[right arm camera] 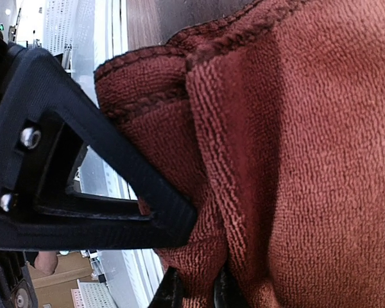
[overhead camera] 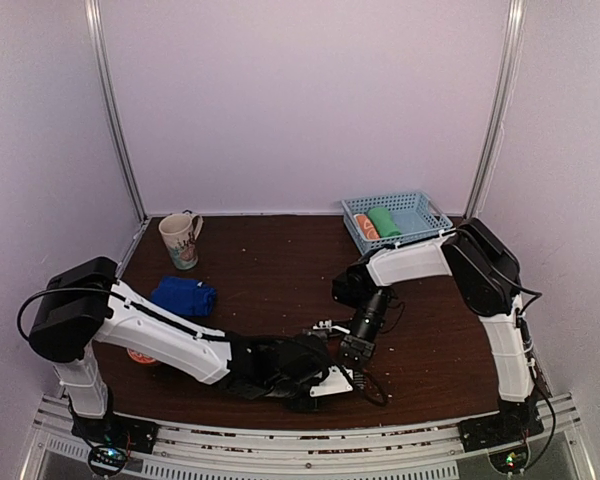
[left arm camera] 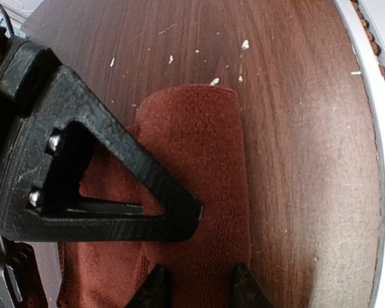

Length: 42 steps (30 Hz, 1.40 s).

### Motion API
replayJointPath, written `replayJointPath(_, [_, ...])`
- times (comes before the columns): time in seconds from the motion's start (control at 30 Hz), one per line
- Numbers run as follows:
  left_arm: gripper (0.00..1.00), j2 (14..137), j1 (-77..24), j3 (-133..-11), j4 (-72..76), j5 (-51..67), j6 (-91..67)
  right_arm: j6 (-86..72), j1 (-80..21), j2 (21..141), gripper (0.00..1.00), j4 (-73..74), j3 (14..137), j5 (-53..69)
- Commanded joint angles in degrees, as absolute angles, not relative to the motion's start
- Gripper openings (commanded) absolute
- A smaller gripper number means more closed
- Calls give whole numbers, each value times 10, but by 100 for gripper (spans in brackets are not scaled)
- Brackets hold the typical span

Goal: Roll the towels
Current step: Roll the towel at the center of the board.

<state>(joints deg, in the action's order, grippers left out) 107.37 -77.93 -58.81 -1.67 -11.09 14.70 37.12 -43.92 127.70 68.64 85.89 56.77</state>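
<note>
Right gripper (right arm camera: pixel 194 255): nearly closed; I see a fold of the rust-brown towel (right arm camera: pixel 308 160) pinched between its fingers.
Left gripper (left arm camera: pixel 199 253): jaws part-way apart over the same towel; I cannot tell whether it clamps.
Rust-brown towel: lying on the table (overhead camera: pixel 280 270), near the front edge.
Blue towel (overhead camera: pixel 183 296): bundled at my left, well apart from both grippers.

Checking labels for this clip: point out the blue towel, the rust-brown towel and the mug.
blue towel (overhead camera: pixel 184 297), top external view, its middle
rust-brown towel (left arm camera: pixel 202 160), left wrist view, its middle
mug (overhead camera: pixel 178 243), top external view, outer wall
</note>
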Motion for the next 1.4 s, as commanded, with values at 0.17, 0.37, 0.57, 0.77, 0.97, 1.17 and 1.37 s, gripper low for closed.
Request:
replayJointPath(0.17, [4, 1127, -773, -613, -99, -99, 120, 436, -423, 1213, 23, 773, 918, 535])
replayJointPath(0.37, [1, 1103, -735, -651, -151, 32, 85, 395, -360, 1094, 37, 760, 990, 480])
replayJointPath(0.57, [1, 1152, -645, -714, -212, 264, 19, 350, -299, 959, 38, 678, 1017, 497])
replayJointPath(0.77, [2, 1248, -572, -786, -263, 461, -41, 466, -305, 852, 44, 727, 996, 534])
replayJointPath(0.97, [2, 1307, -524, -802, -243, 581, -122, 437, -429, 794, 43, 620, 830, 385])
replayJointPath(1.17, [2, 1315, -519, -803, -243, 573, -126, 389, -536, 791, 45, 497, 685, 221])
replayJointPath(1.37, [1, 1313, -516, -784, -205, 557, -160, 363, -597, 842, 48, 332, 590, 95])
